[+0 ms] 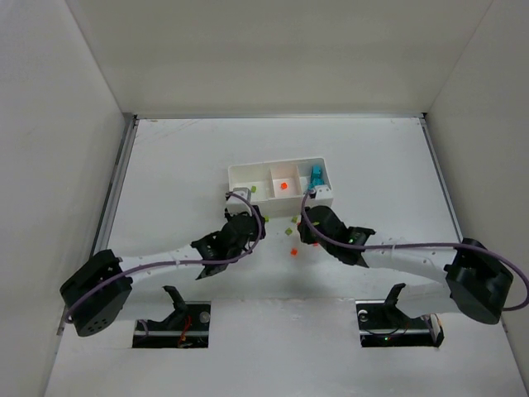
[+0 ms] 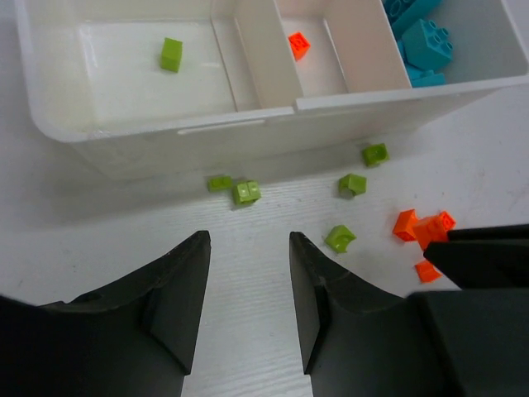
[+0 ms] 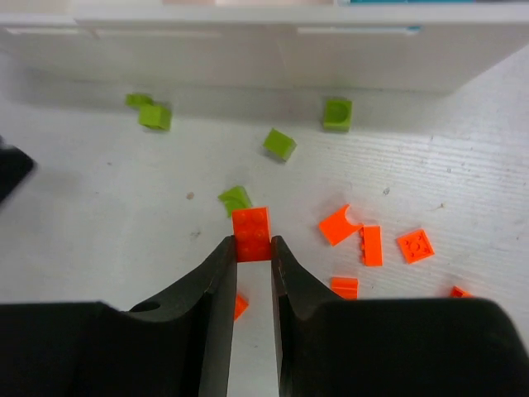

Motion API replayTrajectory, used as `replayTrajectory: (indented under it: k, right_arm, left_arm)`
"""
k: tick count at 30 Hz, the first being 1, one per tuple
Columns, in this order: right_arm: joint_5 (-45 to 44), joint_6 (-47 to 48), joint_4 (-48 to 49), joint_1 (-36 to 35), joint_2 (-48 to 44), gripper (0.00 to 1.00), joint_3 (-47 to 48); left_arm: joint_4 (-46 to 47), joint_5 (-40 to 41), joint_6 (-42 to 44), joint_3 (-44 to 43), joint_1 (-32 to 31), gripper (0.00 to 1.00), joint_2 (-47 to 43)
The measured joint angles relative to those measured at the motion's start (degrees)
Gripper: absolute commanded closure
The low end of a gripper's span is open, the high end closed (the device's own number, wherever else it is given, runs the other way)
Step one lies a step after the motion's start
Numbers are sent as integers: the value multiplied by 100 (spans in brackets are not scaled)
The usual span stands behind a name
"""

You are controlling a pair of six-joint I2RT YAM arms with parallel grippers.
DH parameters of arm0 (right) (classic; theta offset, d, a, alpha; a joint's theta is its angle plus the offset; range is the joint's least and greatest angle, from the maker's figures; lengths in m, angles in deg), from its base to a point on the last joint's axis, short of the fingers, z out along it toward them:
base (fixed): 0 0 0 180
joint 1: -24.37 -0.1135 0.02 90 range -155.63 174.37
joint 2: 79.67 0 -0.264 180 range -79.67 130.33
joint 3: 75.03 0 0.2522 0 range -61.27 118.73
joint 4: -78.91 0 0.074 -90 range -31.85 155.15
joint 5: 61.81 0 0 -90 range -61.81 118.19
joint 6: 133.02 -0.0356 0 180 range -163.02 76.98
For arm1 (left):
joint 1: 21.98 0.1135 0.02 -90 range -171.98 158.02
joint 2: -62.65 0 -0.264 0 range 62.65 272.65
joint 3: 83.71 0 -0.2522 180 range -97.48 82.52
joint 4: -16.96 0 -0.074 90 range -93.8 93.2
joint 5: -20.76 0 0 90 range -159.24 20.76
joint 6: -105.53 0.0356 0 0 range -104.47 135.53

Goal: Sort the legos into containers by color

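- The right gripper (image 3: 252, 250) has its jaws clamped on 1 orange brick (image 3: 251, 231), pinched at the very fingertips with the studs facing the wrist camera.
- I cannot tell whether that brick is lifted or resting on the table (image 3: 99, 207).
- The key relation is that the white tray (image 3: 248, 58) lies straight ahead of those jaws, its near wall running across the view.
- The middle compartment (image 2: 314, 74), which already holds 1 orange piece, sits just beyond that wall and almost dead in line with the brick.
- My read is that the brick needs carrying up, forward over the wall, then releasing.
- More loose orange pieces (image 3: 372, 244) lie scattered just right of the fingers.
- The left gripper (image 2: 248, 248) hangs with jaws wide apart and nothing between them.
- The nearest green bricks (image 2: 246, 193) lie just ahead of it by the tray wall, so the left arm is nearer the green compartment.
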Motion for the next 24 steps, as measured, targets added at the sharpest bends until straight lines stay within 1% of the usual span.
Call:
replayTrajectory:
  k: [2,5,10,12,13,14,16,17,22,24]
  right_arm:
    - [2,68,-87,7,-127,77,151]
    - [61,256,-153,94,50,77,675]
    - [214,601,-11,525,955,77,1832]
    - [236,702,44,682,1311,75,2149]
    - [245,741,68,750,1464,72,2264]
    - [251,772,81,820,1615,67,2369]
    - [243,817,96,922,1834,51,2492]
    - [234,833,101,955,1893,45,2509]
    - [133,898,157,977,1755,45,2380]
    - [70,894,201,970,1449,49,2096]
  left_arm:
    - [50,22,-39,0,-188,60,107]
    - [127,70,-101,2,-442,60,260]
    - [236,164,-262,26,-723,60,404]
    - [269,177,-302,26,-826,60,487]
    - [291,184,-308,26,-879,60,542]
    - [315,188,-310,24,-927,60,603]
    - [396,184,-308,20,-990,60,763]
    - [444,177,-306,13,-1005,59,855]
    - [584,76,-289,-225,-1003,59,1478]
    - [656,-13,-275,-361,-1003,59,1711]
